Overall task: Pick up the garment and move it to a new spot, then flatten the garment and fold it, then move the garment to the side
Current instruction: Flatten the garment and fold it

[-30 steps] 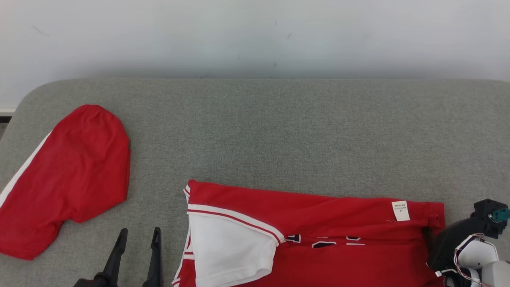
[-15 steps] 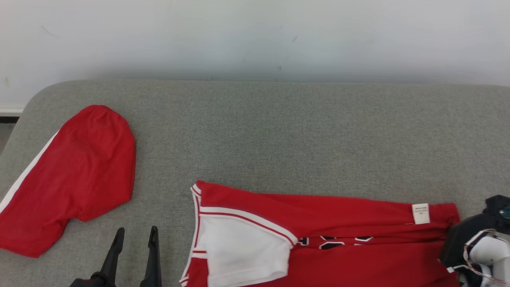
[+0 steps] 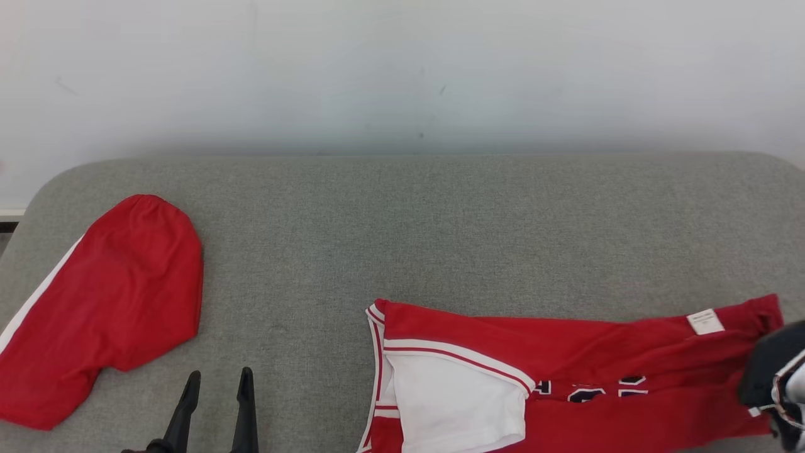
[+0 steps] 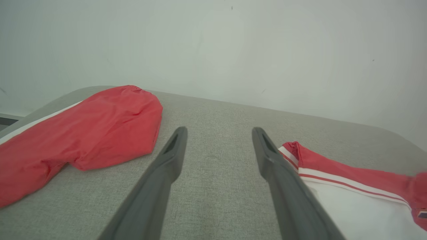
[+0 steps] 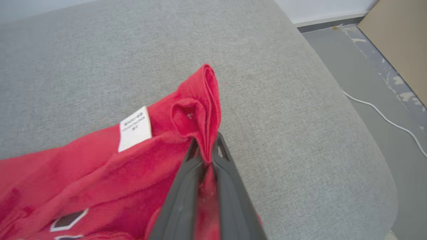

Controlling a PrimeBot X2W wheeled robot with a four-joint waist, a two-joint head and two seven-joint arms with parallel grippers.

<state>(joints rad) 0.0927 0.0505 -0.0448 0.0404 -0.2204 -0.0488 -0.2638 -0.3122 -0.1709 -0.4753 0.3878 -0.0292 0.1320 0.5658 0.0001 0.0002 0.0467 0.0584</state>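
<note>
The garment (image 3: 566, 352) is a red jersey with white trim, a white panel and dark numerals, lying stretched across the near right of the grey table (image 3: 402, 226). In the right wrist view my right gripper (image 5: 206, 146) is shut on a bunched red corner of the garment (image 5: 133, 166), beside its white label (image 5: 135, 128). The right wrist's dark body (image 3: 777, 371) covers that corner in the head view. My left gripper (image 3: 217, 380) stands open over bare table left of the garment, and its fingers (image 4: 173, 150) have nothing between them.
A second red cloth (image 3: 107, 302) with a white stripe lies at the table's left end. The table's rounded right edge (image 5: 367, 140) drops to a grey floor with a white cable (image 5: 383, 116) and a tan board (image 5: 400, 36). A white wall stands behind.
My right gripper has shut on the garment's corner and dragged the garment to the right, widening the gap to the other red cloth. The head camera has shifted. The left gripper has stayed put.
</note>
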